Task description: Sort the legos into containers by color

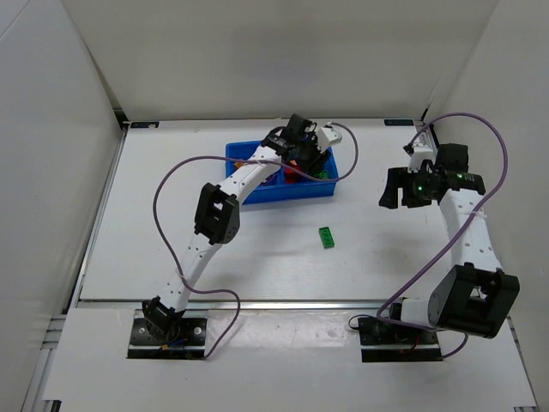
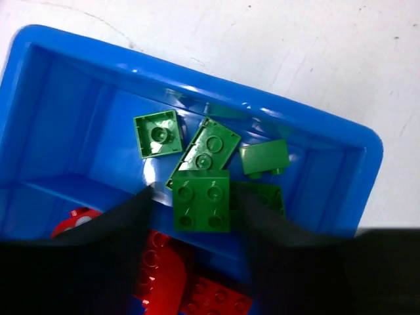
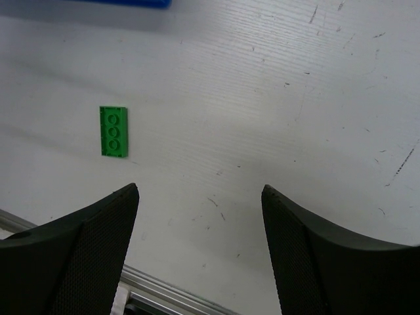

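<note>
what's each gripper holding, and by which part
Right gripper: nothing, jaws open. Green brick sits between left gripper's fingers; whether its sides are gripped cannot be told.

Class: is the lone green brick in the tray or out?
Out: the green brick lies on the table, apart from the blue tray.

A white bench [image 1: 274,266] sits boxed in by plain white panels: a left wall [image 1: 51,146], a back wall [image 1: 274,51] and a right wall [image 1: 515,77]. Its surface carries fine dark scuffs (clearest in the right wrist view). A metal rail [image 1: 292,302] lines its near edge; light falls evenly.
</note>
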